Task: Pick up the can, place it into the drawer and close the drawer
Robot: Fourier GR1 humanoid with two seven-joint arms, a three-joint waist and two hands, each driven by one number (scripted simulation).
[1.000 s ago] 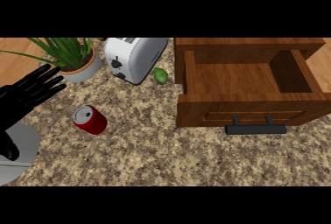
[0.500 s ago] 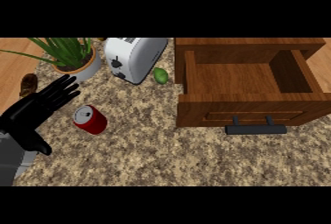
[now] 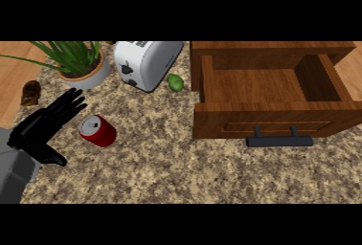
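One black left hand (image 3: 44,128) enters our view from the lower left on its grey forearm, fingers straight and spread, thumb apart, holding nothing; we judge it is lined up to close around the red cylindrical can (image 3: 98,130), which stands upright on the speckled stone counter (image 3: 176,172) just beside those fingers. Well to the right, the brown wooden drawer (image 3: 265,98) stands pulled open, its black bar handle (image 3: 279,141) facing us, ready to receive the can. Farther back we see a small green fruit (image 3: 175,82), a white toaster (image 3: 145,61) and a potted green plant (image 3: 76,60). Our right hand is out of sight.
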